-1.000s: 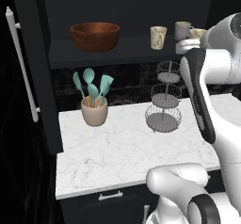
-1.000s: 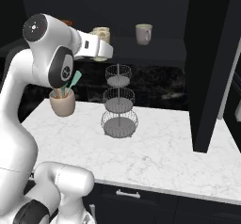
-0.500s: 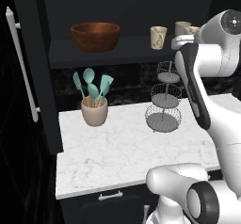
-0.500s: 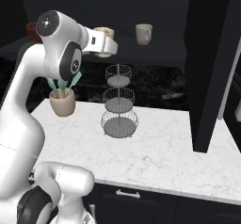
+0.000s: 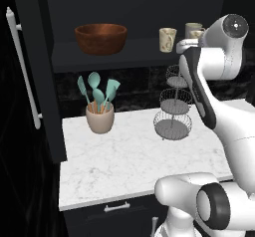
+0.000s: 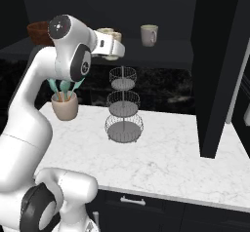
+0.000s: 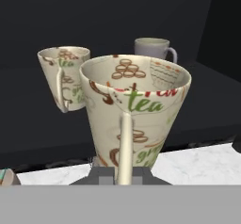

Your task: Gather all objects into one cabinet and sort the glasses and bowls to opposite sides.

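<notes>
You've got the gripper (image 7: 117, 178) clenched on the handle of the patterned mug (image 7: 136, 110) right at the cabinet shelf (image 5: 89, 61), so I'd ease it in beside the other patterned cup (image 7: 63, 77) and grey mug (image 7: 153, 49), well away from the wooden bowl (image 5: 100, 38).
</notes>
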Available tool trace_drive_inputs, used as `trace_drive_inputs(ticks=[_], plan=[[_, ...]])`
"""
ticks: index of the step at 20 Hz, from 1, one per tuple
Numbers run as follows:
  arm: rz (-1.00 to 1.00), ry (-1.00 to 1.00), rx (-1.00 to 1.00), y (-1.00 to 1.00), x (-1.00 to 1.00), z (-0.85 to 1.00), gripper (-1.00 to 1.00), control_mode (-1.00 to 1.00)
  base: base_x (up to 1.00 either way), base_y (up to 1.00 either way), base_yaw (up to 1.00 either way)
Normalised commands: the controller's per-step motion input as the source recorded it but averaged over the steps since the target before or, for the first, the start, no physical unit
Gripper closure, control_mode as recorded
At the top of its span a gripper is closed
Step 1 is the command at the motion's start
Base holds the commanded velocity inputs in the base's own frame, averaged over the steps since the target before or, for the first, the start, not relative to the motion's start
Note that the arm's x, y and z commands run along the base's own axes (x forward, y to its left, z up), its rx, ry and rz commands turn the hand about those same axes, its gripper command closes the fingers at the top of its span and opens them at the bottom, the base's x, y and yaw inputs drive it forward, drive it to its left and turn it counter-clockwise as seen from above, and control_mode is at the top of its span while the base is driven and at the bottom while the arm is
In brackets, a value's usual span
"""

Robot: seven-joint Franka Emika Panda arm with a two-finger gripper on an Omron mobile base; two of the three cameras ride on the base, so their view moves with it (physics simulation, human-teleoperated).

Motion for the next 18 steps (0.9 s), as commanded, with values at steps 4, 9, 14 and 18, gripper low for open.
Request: trace_drive_inputs(ticks=[4,9,14,18], plan=[[0.0,0.0,0.0,-0.05,0.39,-0.11,1.0,-1.0,0.0,0.0,0.0],[0.0,0.0,0.0,-0.04,0.34,-0.03,1.0,-1.0,0.0,0.0,0.0],[0.0,0.0,0.02,-0.05,0.34,0.0,1.0,-1.0,0.0,0.0,0.0],[0.0,0.0,0.03,-0.08,0.35,0.0,1.0,-1.0,0.0,0.0,0.0]])
